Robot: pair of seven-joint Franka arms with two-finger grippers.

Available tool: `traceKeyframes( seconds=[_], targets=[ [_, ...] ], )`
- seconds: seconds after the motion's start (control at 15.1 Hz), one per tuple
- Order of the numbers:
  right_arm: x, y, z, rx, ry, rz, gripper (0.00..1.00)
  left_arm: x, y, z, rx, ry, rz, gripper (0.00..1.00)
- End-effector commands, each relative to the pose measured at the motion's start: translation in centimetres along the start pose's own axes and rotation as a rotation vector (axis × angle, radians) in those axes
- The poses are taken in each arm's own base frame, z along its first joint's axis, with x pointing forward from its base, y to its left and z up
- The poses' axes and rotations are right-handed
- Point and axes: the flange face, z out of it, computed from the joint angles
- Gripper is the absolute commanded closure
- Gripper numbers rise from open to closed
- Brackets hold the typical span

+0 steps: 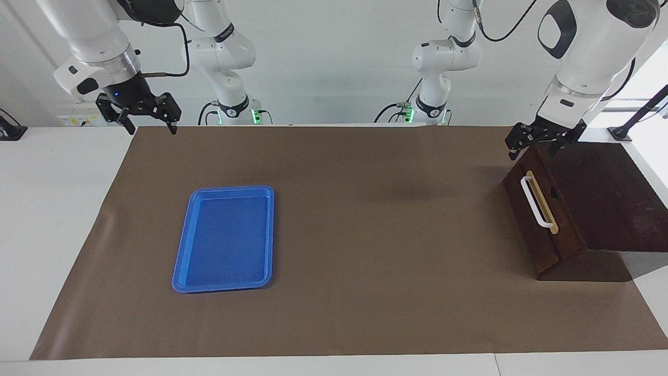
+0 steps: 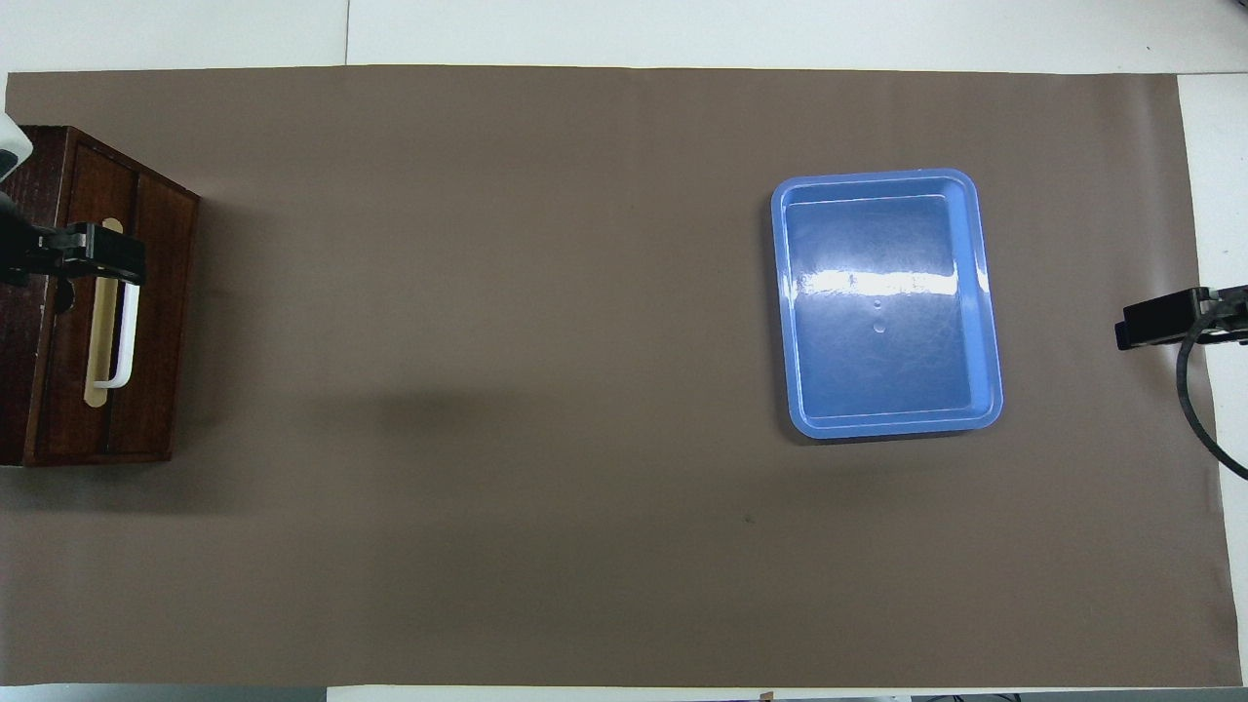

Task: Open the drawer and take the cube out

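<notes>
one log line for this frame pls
drawer: shut | cube: not visible | left gripper: open, over cabinet top edge | right gripper: open, waiting | blue tray: empty

A white table (image 1: 62,198) carries 1 brown mat (image 1: 365,235) that covers most of its top. On the mat lie 2 things: a blue tray (image 1: 225,238), toward the right arm's end, and a dark wooden cabinet (image 1: 600,209) at the left arm's end, its drawer (image 1: 537,219) shut, white handle (image 1: 535,202) facing the tray.
</notes>
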Motion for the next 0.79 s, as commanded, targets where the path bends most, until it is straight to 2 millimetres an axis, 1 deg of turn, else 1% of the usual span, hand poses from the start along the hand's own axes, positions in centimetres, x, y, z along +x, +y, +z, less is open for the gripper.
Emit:
traceKeyframes(
  seconds=[0.0, 0.13, 0.2, 0.26, 0.4, 0.53, 0.6, 0.66, 0.73],
  targets=[
    [-0.3, -0.2, -0.2, 0.017, -0.009, 0.008, 0.0, 0.4, 2.3, 2.8, 0.072, 0.018, 0.074, 0.0],
    [-0.3, -0.2, -0.2, 0.017, -0.009, 0.008, 0.0, 1.0, 3.7, 4.4, 0.119, 0.021, 0.121, 0.0],
    [-0.3, -0.2, -0.2, 0.017, -0.009, 0.008, 0.0, 1.4, 4.8, 6.4, 0.156, 0.004, 0.159, 0.0],
    [-0.3, -0.2, -0.2, 0.017, -0.009, 0.008, 0.0, 1.6, 5.3, 7.4, 0.2, 0.001, 0.192, 0.0],
    [-0.3, -0.1, -0.2, 0.019, -0.009, 0.01, 0.0, 1.7, 5.7, 9.3, 0.257, 0.003, 0.238, 0.0],
    [-0.3, -0.1, -0.2, 0.017, -0.009, 0.01, 0.0, 1.4, 5.3, 11.8, 0.32, 0.018, 0.287, 0.0],
    [-0.3, -0.1, -0.2, 0.017, -0.009, 0.01, 0.0, 1.2, 4.8, 12.7, 0.34, 0.038, 0.313, 0.0],
    [-0.2, 0.0, -0.1, 0.019, -0.011, 0.011, 0.0, 1.2, 2.9, 13.5, 0.349, 0.046, 0.327, 0.0],
    [-0.2, 0.0, -0.1, 0.017, -0.011, 0.011, 0.0, 1.3, 1.6, 13.7, 0.349, 0.046, 0.339, 0.0]
  ],
)
